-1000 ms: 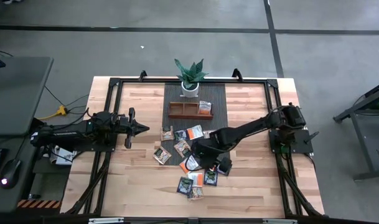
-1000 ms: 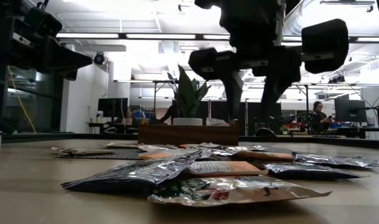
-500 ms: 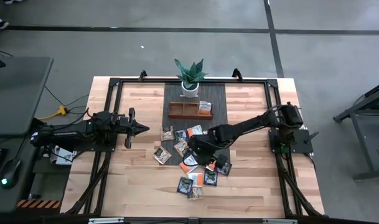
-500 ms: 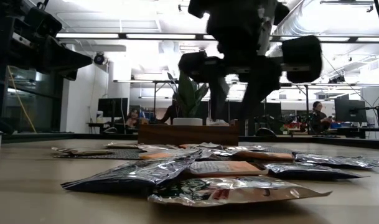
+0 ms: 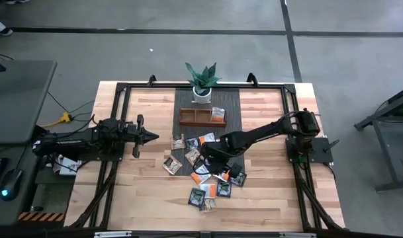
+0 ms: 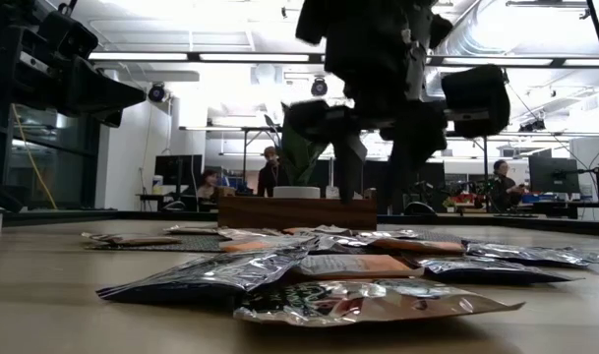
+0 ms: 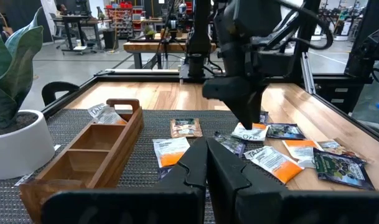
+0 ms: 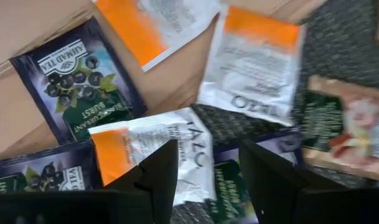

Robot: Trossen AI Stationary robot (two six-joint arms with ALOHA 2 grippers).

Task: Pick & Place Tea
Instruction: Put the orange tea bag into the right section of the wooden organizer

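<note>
The sachets (image 6: 368,300) are glossy, crinkled foil. The counter (image 5: 148,192) is pale, matt planked wood, and the tray (image 7: 93,152) is smooth brown wood on a dark woven mat (image 7: 145,186).

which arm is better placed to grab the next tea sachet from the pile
The right. Its open pincer hangs directly over the orange-and-white square foil sachet in the pile, while the left pincer sits shut at the table's left side, away from the sachets.

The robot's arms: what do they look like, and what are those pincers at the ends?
Both arms are black, built of jointed segments, with black cables along them. The left gripper tapers to a point; the right gripper has two flat matte-black fingers.
</note>
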